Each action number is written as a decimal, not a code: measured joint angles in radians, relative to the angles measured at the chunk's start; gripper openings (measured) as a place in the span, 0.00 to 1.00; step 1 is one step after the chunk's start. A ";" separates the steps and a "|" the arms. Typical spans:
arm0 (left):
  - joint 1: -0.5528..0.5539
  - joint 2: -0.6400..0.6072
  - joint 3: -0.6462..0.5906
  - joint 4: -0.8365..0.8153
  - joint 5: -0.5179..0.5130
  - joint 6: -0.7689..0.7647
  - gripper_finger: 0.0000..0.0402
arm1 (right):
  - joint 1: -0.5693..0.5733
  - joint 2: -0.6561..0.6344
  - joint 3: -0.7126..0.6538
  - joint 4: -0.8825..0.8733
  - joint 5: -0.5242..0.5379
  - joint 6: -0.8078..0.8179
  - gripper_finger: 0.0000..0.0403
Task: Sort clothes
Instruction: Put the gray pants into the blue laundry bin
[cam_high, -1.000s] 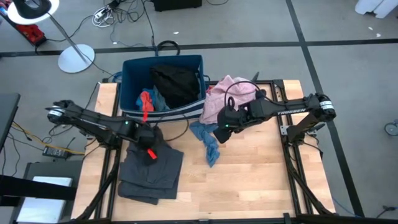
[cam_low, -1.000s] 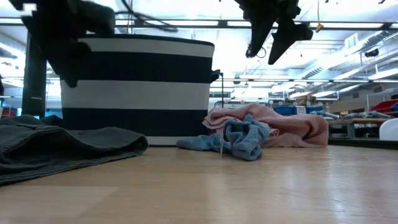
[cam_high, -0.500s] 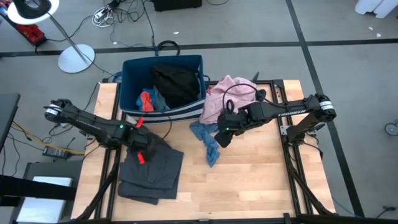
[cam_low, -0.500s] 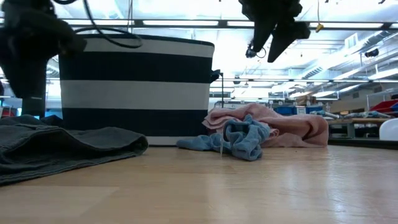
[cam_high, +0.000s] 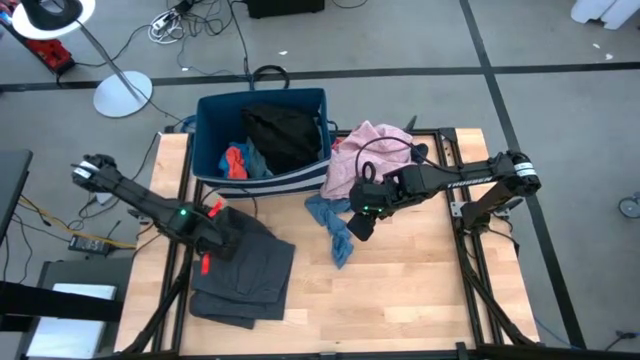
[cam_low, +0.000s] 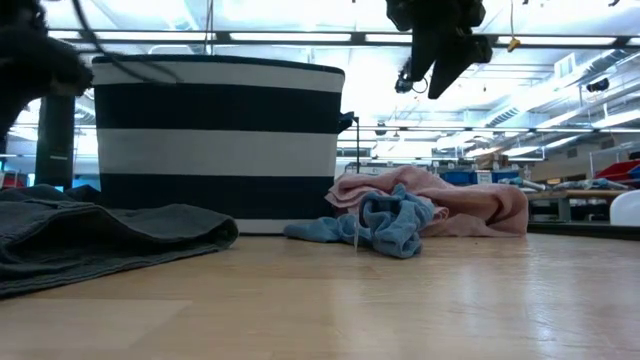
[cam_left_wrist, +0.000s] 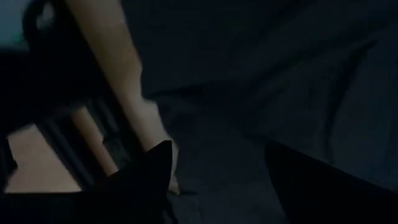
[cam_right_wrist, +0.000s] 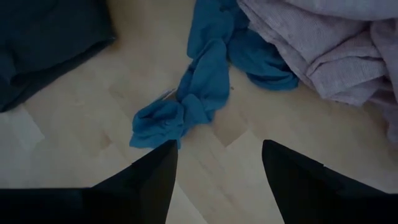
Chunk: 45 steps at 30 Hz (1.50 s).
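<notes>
A folded dark grey garment (cam_high: 248, 272) lies flat at the table's near left. My left gripper (cam_high: 210, 240) hangs open above its left edge, pointing down; the left wrist view shows the dark cloth (cam_left_wrist: 298, 81) under the spread fingers (cam_left_wrist: 214, 149). A bright blue garment (cam_high: 335, 232) lies crumpled at mid-table, touching a pink garment (cam_high: 372, 150) heaped behind it. My right gripper (cam_high: 360, 222) hovers open high above the blue garment (cam_right_wrist: 199, 93), slanting down. A dark blue bin (cam_high: 262, 135) holds black, red-orange and blue clothes.
The striped-base bin (cam_low: 220, 140) stands at the table's far left-middle. Bare wood (cam_high: 400, 290) stretches across the near right of the table. Metal frame rails (cam_high: 470, 270) run along both table sides. A lamp stand (cam_high: 122, 92) and cables lie on the floor beyond.
My left gripper has moved toward the table's left and near edges, sinking a little and rolling about its own axis, still open over the dark grey garment. My right gripper has stayed in place and rolled slightly. The clothes lie as before.
</notes>
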<state>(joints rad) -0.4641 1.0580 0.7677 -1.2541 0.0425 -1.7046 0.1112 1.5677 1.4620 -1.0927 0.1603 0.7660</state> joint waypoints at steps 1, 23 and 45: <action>-0.011 0.000 -0.019 0.015 0.027 -0.014 0.65 | 0.000 0.000 0.000 0.000 -0.003 -0.004 0.58; -0.097 -0.001 -0.379 0.651 0.101 -0.277 0.43 | 0.003 0.000 0.000 0.008 -0.051 -0.028 0.57; -0.094 0.005 -0.088 0.497 -0.148 -0.127 0.05 | 0.123 0.001 -0.241 0.162 -0.059 0.091 0.55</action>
<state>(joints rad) -0.5583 1.0626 0.6800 -0.7575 -0.1053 -1.8318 0.2343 1.5683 1.2209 -0.9303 0.1015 0.8572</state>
